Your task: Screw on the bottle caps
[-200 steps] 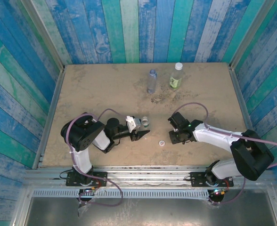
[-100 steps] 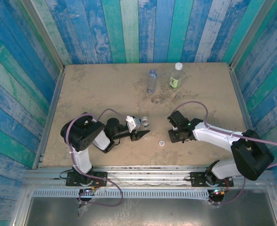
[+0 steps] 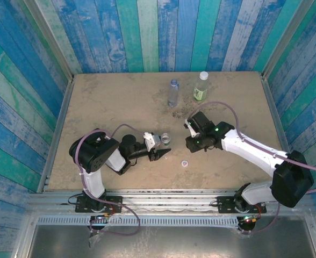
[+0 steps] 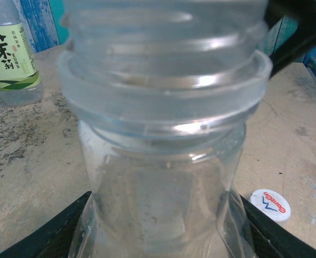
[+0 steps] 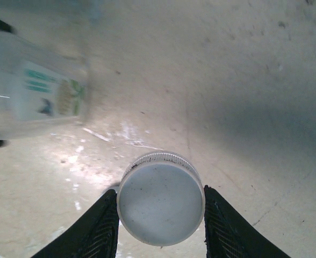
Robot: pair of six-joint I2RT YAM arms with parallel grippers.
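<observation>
Glossy transparent plastic is shown in the ridged neck of the clear bottle [image 4: 163,107]; the pale grey cap [image 5: 160,204] is seen matt, its rim finely ribbed. The table [image 3: 109,102] is surfaced rough and mottled, the walls [image 3: 147,32] in painted wooden planks.

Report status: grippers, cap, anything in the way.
Left gripper shut on clear bottle, neck uncapped. Right gripper shut on white cap, apart from the bottle. Nothing between them; marked cap lies loose on table.
</observation>
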